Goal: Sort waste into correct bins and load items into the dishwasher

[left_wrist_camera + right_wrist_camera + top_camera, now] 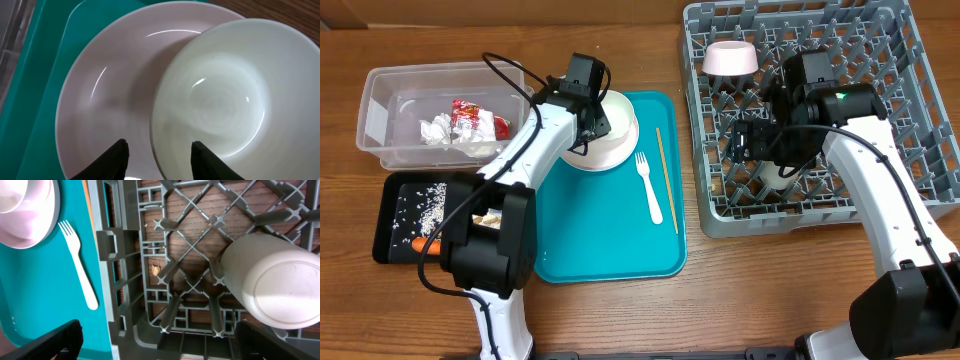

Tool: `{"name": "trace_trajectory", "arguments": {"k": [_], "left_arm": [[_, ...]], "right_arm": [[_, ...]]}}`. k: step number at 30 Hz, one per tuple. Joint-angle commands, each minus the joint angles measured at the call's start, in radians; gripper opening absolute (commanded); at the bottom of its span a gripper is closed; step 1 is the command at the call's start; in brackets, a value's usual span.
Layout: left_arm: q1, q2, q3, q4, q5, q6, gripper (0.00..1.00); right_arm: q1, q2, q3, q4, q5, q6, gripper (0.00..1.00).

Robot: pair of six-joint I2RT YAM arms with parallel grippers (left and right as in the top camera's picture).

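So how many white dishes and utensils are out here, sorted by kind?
plate: 1
bowls: 2, one on the plate, one in the dish rack
cup: 1, upside down in the dish rack
fork: 1
Total: 5

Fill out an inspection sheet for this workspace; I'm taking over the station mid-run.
Surface: wooden table carrying teal tray.
Job's things: bowl on plate, fork, chopsticks on the tray; upturned bowl, cup in dish rack; napkin, wrapper in clear tub; rice scraps, carrot in black tray.
Clutter: nothing seen.
Grippers: left gripper open astride bowl's rim; right gripper open over rack.
Cables: black cables loop off both arms.
Surroundings: nothing seen.
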Motion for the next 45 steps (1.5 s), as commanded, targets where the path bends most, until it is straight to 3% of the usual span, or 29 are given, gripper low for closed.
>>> {"name": "trace_trajectory", "arguments": {"k": [1, 15, 18, 22, 26, 32, 39, 45], "left_arm": [[0.002, 0.021, 0.013, 0.009, -0.02, 0.015, 0.43], [0.002, 0.048, 0.013, 0.032, -0.021, 0.015, 0.4], [0.002, 0.048, 0.013, 0.034, -0.019, 0.015, 0.29], [0.002, 0.048, 0.013, 0.035, -0.011, 0.015, 0.04], [0.002, 0.04, 0.021, 0.029, -0.012, 0.024, 0.04], [0.002, -0.005, 0.064, 0.014, -0.014, 0.137, 0.04], [0.002, -0.135, 0.185, -0.14, -0.014, 0.18, 0.04], [-0.003, -0.246, 0.199, -0.266, 0.115, 0.179, 0.04]], "right_arm": [[0.005, -0.028, 0.002, 0.004, -0.002, 0.005, 1.0], [0.005, -0.028, 0.002, 0.006, -0.002, 0.005, 1.0], [0.005, -0.028, 0.002, 0.006, -0.002, 0.005, 1.0], [0.005, -0.028, 0.002, 0.006, -0.002, 0.005, 1.0], [0.005, -0.028, 0.002, 0.006, -0.002, 0.005, 1.0], [0.005, -0.028, 0.002, -0.001, -0.003, 0.005, 1.0], [0.005, -0.028, 0.002, 0.002, -0.203, 0.004, 1.0], [0.005, -0.028, 0.002, 0.015, -0.222, 0.005, 1.0]]}}
